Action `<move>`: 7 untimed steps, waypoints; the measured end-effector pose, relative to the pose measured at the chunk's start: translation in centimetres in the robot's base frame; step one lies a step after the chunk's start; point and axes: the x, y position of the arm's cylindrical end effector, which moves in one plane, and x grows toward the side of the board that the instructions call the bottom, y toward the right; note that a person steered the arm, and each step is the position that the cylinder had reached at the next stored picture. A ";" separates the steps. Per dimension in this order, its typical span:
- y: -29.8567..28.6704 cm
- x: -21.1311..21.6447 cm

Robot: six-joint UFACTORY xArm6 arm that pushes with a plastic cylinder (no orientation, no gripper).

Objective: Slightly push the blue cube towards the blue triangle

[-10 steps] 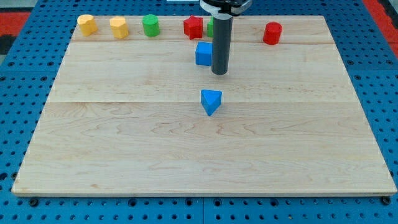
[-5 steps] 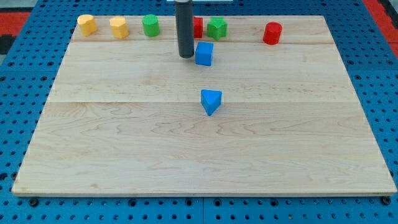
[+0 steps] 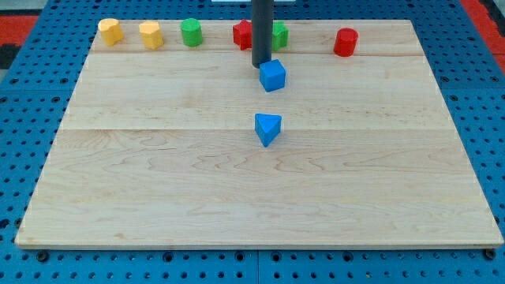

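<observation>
My tip [image 3: 261, 63], a bare rod with no claw, touches the blue cube [image 3: 272, 76] above the blue triangle [image 3: 267, 128]; push under way; next: brief downward nudge.

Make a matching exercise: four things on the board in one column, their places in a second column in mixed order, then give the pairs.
Things:
1. blue cube
2. blue triangle
3. red cylinder
4. my tip

Places:
A. near the board's middle, alone
B. top row, furthest to the view's right
C. just below my tip
D. at the blue cube's upper-left edge

Pairs: 1-C, 2-A, 3-B, 4-D
</observation>
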 end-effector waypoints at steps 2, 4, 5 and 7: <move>3.3 -0.7; 6.8 -1.2; 6.4 -1.6; 1.1 -4.4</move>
